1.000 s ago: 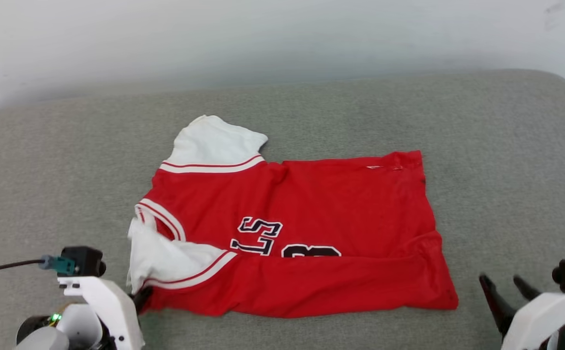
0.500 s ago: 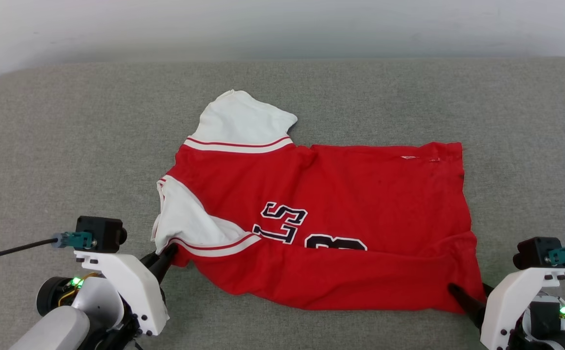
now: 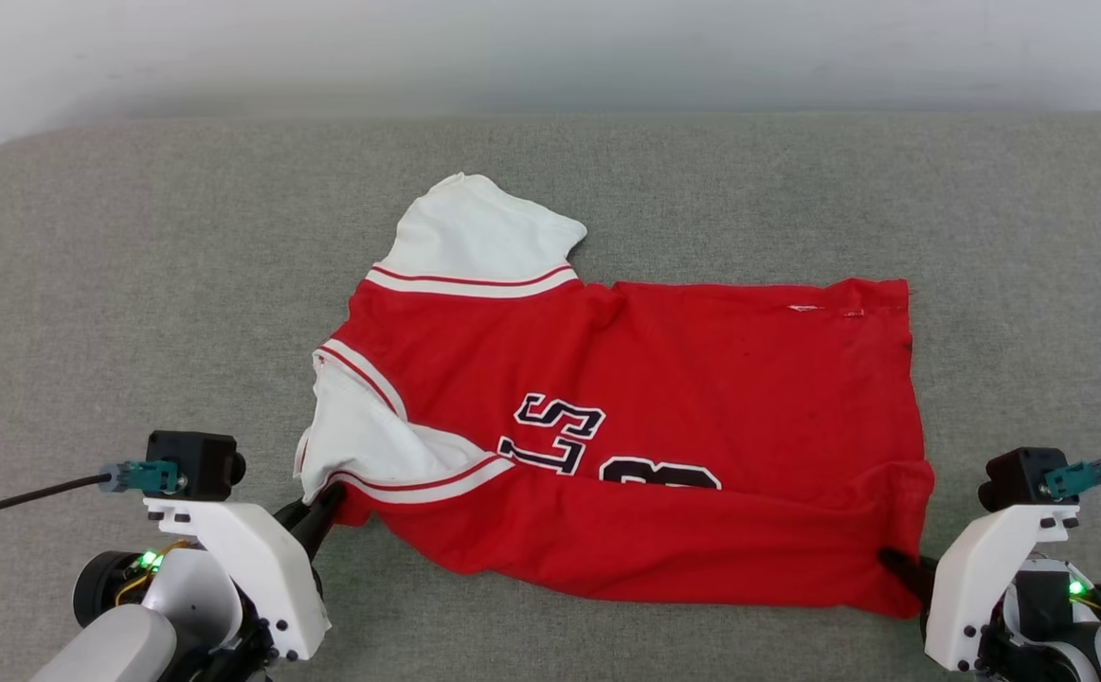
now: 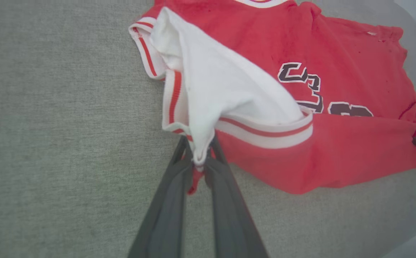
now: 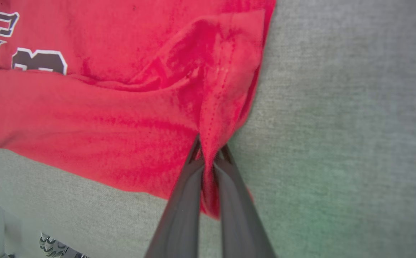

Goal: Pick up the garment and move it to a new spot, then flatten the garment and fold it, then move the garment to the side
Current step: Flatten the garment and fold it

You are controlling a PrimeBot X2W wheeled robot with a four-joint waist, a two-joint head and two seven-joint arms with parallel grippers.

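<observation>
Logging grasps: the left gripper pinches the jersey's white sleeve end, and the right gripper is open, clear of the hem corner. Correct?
No: the right gripper is shut on the garment's hem corner, as the right wrist view shows. The left gripper's pinch stands.

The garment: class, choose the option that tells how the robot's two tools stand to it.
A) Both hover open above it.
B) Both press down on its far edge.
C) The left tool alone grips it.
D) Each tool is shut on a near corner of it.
D: the left tool pinches one near corner of the garment, and the right tool pinches the other.
</observation>
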